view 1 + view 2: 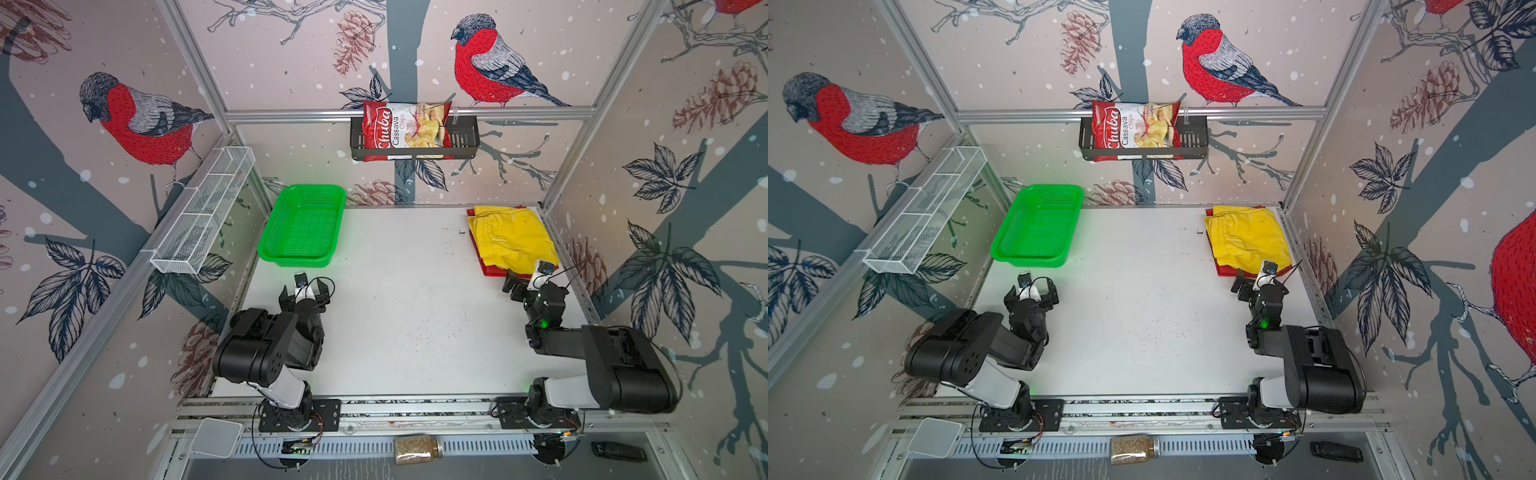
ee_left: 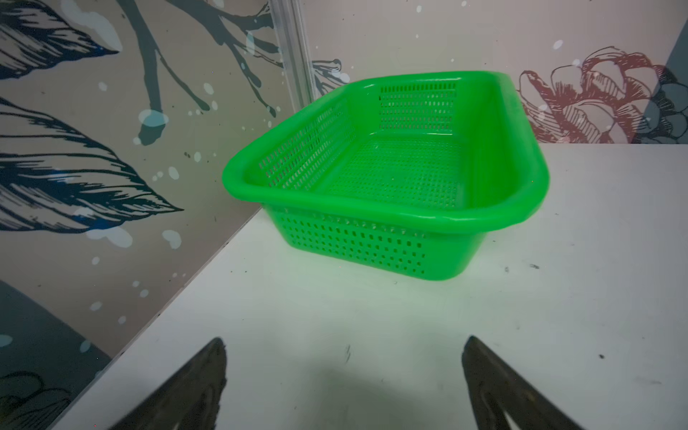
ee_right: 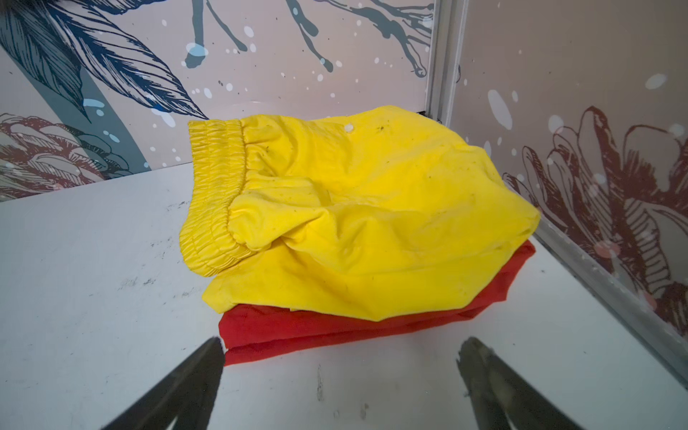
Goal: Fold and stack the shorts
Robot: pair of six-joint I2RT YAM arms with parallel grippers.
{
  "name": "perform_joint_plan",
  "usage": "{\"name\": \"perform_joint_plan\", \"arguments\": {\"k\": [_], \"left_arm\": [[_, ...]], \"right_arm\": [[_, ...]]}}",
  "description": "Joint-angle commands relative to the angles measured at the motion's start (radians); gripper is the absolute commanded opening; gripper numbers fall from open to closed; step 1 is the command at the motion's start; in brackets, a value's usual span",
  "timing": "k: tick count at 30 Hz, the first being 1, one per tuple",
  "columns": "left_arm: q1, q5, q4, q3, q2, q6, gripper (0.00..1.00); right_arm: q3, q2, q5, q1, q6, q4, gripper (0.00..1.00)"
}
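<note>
The yellow shorts [image 1: 511,241] [image 1: 1246,239] lie folded on top of the folded red shorts [image 1: 492,271] [image 1: 1224,272] in the far right corner of the white table [image 1: 407,291]. In the right wrist view the yellow pair [image 3: 372,223] covers most of the red pair [image 3: 298,331], whose edge shows underneath. My right gripper [image 1: 524,277] [image 3: 344,340] is open just in front of the stack's near edge and holds nothing. At the left, my left gripper [image 1: 303,289] [image 2: 345,340] is open over bare table, facing the green basket [image 2: 372,210].
The empty green mesh basket [image 1: 291,259] stands at the far left of the table. A white wire rack [image 1: 203,208] hangs on the left wall. A black shelf with a chips bag [image 1: 405,124] hangs on the back wall. Frame rails edge the table's right side.
</note>
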Motion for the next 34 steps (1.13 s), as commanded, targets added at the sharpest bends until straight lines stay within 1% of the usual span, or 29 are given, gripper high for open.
{"name": "perform_joint_plan", "arguments": {"k": [1, 2, 3, 4, 5, 7, 8, 9, 11, 13, 28, 34], "left_arm": [[0.066, 0.092, 0.02, 0.043, -0.032, -0.091, 0.97], [0.095, 0.143, 0.007, 0.066, -0.012, -0.099, 0.97], [0.093, 0.183, 0.008, 0.086, 0.012, -0.07, 0.97], [0.091, 0.175, -0.047, 0.106, 0.003, -0.074, 0.97], [0.09, 0.176, -0.077, 0.109, -0.013, -0.082, 0.98], [0.088, 0.175, -0.048, 0.1, -0.005, -0.074, 0.98], [0.088, 0.175, -0.001, 0.088, 0.005, -0.067, 0.98], [0.085, 0.169, -0.004, 0.083, -0.002, -0.069, 0.98], [0.084, 0.161, -0.012, 0.092, 0.004, -0.068, 0.98], [0.079, 0.16, -0.034, 0.1, 0.001, -0.061, 0.98], [0.076, 0.158, -0.048, 0.113, 0.009, -0.056, 0.98], [0.065, 0.141, -0.036, 0.107, 0.007, -0.048, 0.98]], "right_arm": [[0.005, 0.069, -0.034, 0.004, -0.033, 0.221, 0.99], [0.042, 0.031, -0.023, 0.003, -0.029, 0.084, 1.0], [0.037, 0.036, -0.012, 0.007, -0.027, 0.1, 1.0], [0.023, 0.054, -0.012, 0.007, -0.028, 0.158, 1.0], [0.016, 0.058, -0.011, 0.005, -0.027, 0.179, 1.0], [0.043, 0.036, 0.001, 0.008, -0.024, 0.087, 0.99], [0.041, 0.038, 0.007, 0.009, -0.021, 0.092, 0.99], [0.034, 0.046, 0.011, 0.01, -0.023, 0.122, 0.99], [0.044, 0.035, 0.014, 0.012, -0.02, 0.081, 0.99], [0.042, 0.039, 0.014, 0.012, -0.021, 0.095, 0.99], [0.044, 0.038, 0.013, 0.012, -0.02, 0.089, 1.0], [0.044, 0.039, 0.014, 0.012, -0.02, 0.089, 1.0]]}}
